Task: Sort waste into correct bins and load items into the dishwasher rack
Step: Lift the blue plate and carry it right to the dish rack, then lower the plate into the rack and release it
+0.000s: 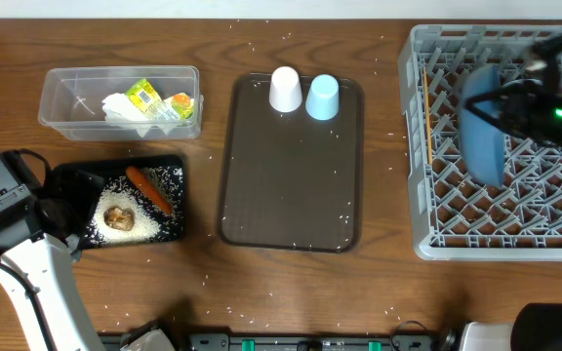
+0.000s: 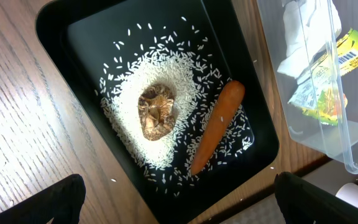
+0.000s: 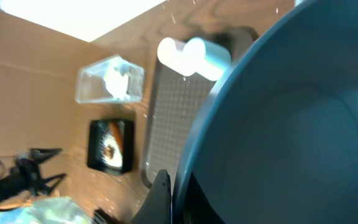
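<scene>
Dark-blue dish [image 3: 291, 124] looms closest; yellow-green wrapper [image 2: 328, 87] shows a barcode [image 2: 351, 57].

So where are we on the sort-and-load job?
Done: tissue and wrapper in the clear tub; rice, carrot, brown lump in the black tray; chopsticks in the rack. In hand: right pincer shut on the dark-blue dish, at the rack. To do: white cup and pale-blue cup, upside down on the brown tray. Left pincer open above the black tray.
</scene>
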Robot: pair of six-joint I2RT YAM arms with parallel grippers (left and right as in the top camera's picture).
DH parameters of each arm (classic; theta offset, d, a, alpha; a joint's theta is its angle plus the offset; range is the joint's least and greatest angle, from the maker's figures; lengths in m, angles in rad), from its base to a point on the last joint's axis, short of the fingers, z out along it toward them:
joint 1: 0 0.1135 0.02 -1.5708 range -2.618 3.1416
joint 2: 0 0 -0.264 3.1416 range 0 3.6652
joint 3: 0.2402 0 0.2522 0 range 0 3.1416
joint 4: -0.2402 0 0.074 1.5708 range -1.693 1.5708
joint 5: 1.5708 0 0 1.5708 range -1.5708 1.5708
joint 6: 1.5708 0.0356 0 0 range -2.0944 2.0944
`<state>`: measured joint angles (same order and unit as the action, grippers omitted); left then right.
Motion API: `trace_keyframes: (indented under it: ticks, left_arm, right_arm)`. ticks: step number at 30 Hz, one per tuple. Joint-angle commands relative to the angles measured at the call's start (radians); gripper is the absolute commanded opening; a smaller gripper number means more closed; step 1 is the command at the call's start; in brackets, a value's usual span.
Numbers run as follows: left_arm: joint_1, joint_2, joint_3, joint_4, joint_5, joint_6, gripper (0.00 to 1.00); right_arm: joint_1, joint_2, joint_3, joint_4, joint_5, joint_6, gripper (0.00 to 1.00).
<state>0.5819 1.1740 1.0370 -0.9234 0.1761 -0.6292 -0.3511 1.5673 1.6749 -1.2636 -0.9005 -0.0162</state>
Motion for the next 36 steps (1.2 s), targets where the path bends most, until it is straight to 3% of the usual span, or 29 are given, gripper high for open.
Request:
trace_keyframes:
  ticks: [1,6,15,22,36]
  left_arm:
    - [0.005,-0.005,-0.006,-0.003,-0.012,-0.004,0.98]
    - [0.005,-0.005,-0.006,-0.003,-0.012,-0.004,0.98]
    - [0.005,-0.005,-0.006,-0.003,-0.012,-0.004,0.98]
    - [0.005,-0.005,-0.006,-0.003,-0.012,-0.004,0.98]
    - [0.005,-0.005,-0.006,-0.003,-0.012,-0.004,0.98]
  right_arm:
    - [-0.110,-0.023,-0.057,0.003,-0.259,-0.170,0.01]
    - [-0.206,-0.022,-0.173,0.130,-0.341,-0.189,0.01]
    - [-0.216,0.042,-0.351,0.507,-0.563,-0.016,0.01]
    - [-0.219,0.102,-0.353,0.512,-0.559,-0.003,0.01]
    - [-0.288,0.106,-0.353,0.433,-0.172,0.031,0.01]
